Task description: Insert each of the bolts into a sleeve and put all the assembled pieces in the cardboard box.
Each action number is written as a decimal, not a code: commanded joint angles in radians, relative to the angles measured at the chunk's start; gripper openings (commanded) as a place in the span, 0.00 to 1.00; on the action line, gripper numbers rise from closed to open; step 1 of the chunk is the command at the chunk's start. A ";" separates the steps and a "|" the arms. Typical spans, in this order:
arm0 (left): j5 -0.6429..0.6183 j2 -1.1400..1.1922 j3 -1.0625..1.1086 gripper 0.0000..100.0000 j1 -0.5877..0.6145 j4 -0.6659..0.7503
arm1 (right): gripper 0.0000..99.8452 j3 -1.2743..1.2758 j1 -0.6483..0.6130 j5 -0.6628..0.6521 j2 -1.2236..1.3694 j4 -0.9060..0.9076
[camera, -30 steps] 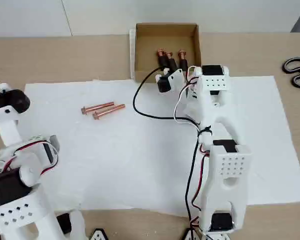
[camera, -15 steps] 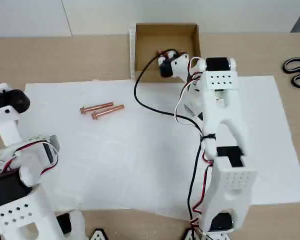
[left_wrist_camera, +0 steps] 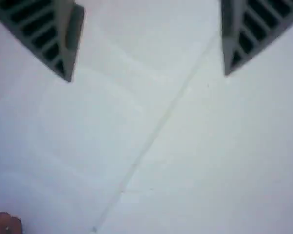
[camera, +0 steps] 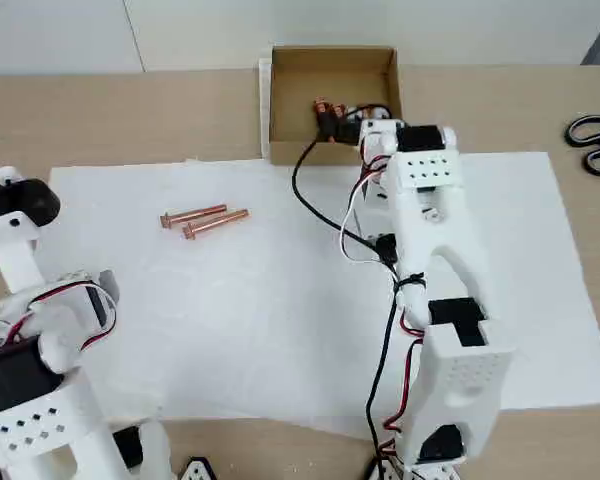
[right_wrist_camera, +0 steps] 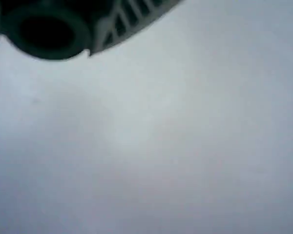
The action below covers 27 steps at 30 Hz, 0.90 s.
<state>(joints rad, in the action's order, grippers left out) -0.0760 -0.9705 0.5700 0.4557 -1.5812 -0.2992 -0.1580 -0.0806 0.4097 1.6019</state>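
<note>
The right gripper (camera: pixel 345 125) hangs inside the cardboard box (camera: pixel 330 68), which sits midway along the far edge of the tabletop (camera: pixel 130 110). The box's near wall meets the far edge of the white paper sheet (camera: pixel 280 330). The gripper is right over the assembled pieces (camera: pixel 323 107), which lie toward the box's near wall, and I judge that this fits setting a piece down among them. Whether it grips anything I cannot tell. The right wrist view shows a dark tube end (right_wrist_camera: pixel 49 51), hollow in the middle and probably a sleeve, close against the gripper's ribbed part, but no clear clamp on it.

The left gripper (left_wrist_camera: pixel 146 70) is spread wide with nothing in it, facing plain paper. The left arm (camera: pixel 40 390) sits folded at the near left corner, probably parked clear of the work.

A copper bolt (camera: pixel 194 215) and a second bolt (camera: pixel 218 222) lie side by side, nearly touching, on the far left part of the paper. Neither wears a sleeve, so the task is not finished.

Open paper surrounds the two bolts, so they can be reached from any side, and the box's far half is bare — room for more pieces. The black cable (camera: pixel 315 200) loops over the paper between the box and the bolts and might snag. The scissors (camera: pixel 595 140) lie by the right edge, well apart.
</note>
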 commanded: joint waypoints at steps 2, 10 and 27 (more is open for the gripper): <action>-0.006 -0.015 0.001 0.19 -0.002 -0.008 | 0.01 0.057 -0.005 0.011 -0.070 -0.048; -0.006 -0.015 0.001 0.19 -0.002 -0.008 | 0.17 0.107 -0.004 0.018 -0.070 -0.099; -0.006 -0.015 0.001 0.19 -0.002 -0.008 | 0.17 0.110 -0.002 0.038 -0.001 -0.122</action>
<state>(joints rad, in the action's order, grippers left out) -0.0760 -0.9705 0.5700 0.4557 -1.5812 -0.1903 -0.1611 -0.0483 0.4097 1.5021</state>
